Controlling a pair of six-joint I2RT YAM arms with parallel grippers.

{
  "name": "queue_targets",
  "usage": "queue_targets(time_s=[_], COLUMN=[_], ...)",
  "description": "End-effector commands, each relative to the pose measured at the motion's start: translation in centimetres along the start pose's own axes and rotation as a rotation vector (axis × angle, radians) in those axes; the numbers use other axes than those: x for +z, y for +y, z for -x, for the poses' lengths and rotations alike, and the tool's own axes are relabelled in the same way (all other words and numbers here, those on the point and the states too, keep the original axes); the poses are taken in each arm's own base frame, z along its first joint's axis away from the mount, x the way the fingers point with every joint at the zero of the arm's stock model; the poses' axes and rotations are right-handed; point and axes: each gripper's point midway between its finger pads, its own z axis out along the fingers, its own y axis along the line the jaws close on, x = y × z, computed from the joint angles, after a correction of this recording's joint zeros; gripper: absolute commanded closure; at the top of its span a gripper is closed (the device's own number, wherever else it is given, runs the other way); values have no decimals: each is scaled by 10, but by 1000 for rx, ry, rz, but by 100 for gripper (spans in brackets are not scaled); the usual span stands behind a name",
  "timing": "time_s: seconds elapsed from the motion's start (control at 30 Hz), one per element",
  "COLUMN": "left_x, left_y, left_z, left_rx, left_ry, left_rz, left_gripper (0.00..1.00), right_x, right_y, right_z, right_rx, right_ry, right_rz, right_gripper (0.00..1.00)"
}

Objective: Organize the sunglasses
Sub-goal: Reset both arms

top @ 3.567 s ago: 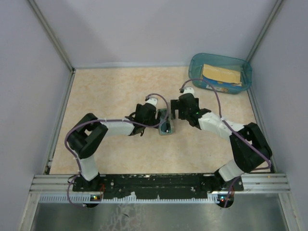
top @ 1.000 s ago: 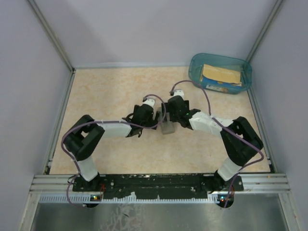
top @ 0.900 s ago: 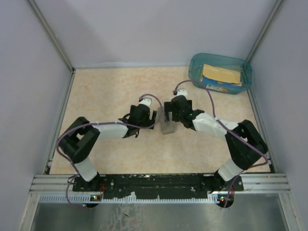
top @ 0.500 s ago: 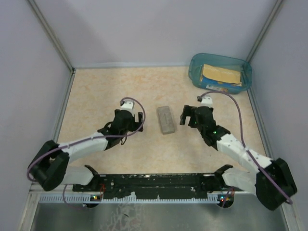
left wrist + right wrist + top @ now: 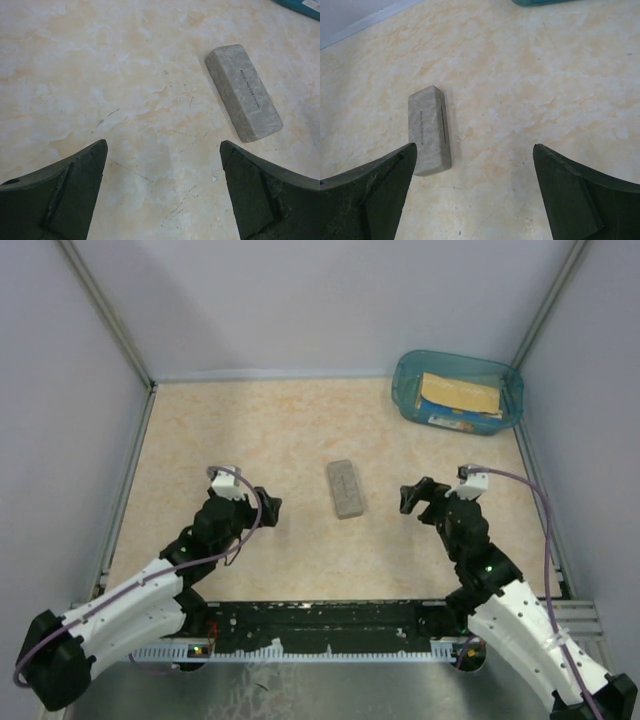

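- The counter (image 5: 250, 430) carries one thing between the two arms: a grey case (image 5: 345, 488), lid shut, lying flat near the middle. A teal bin (image 5: 410, 390) sits well apart at the far right corner.
- We see no sunglasses in any view. We judge they are inside the shut case, so the case is already packed and the coming move only draws the arms back from it.
- The long axis of the case runs nearly straight away from the arm bases, its far end leaning slightly to the left.
- The left end effector (image 5: 262, 504) stands wide and empty. In its wrist view the case lies ahead and to the right, clear of the fingers.
- The right end effector (image 5: 412, 500) also stands wide and empty, with the case ahead and to its left.
- Both hang near the case without touching it. The right looks a shade nearer, though the gap is too close to call firmly.
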Motion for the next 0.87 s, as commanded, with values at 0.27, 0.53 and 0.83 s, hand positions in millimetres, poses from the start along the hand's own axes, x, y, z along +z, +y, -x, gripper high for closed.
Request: queue_targets(time_s=[0.27,0.53,0.83], left_x=[-26,-28,-26], left_y=[10,8,7], left_z=[6,8,9], left_rx=[-111,-115,-132], left_ry=[-91,-91,-92], left_rz=[-18,-28,-27], left_gripper=[0,0,0], right_x=[-19,-21,-23], right_y=[-9,-10,-9], right_z=[9,10,10], right_rx=[33,22,18], right_ry=[-59,-55,-48], right_rz=[0,-3,1], right_gripper=[1,1,1])
